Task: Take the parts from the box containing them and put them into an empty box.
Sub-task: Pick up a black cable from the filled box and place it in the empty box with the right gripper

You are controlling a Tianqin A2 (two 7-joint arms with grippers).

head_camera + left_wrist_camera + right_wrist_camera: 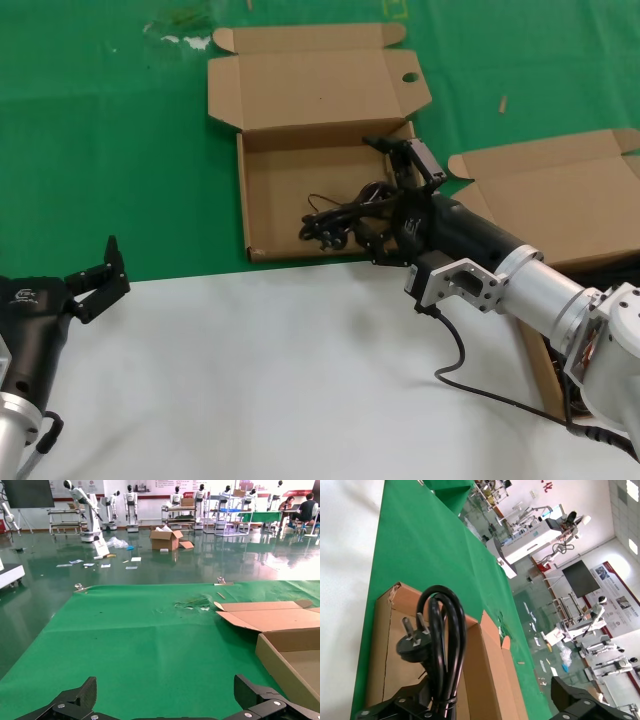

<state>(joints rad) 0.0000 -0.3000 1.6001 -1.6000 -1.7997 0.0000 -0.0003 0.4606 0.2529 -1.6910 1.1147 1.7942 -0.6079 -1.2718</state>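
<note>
Your right gripper (400, 190), jaws wide, releases a cable bundle (345, 218) into the holed box (262, 205); left gripper (95, 275) waits, spread.

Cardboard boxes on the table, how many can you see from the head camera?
2. One open box lies at centre on the green cloth, with the right gripper over it. The other box lies at the right, partly hidden by that arm.

A black cable bundle (335, 222), looped with a plug on it, hangs over the open holed-tab cardboard box (262, 185); the other open box (560, 200) sits to its right
</note>
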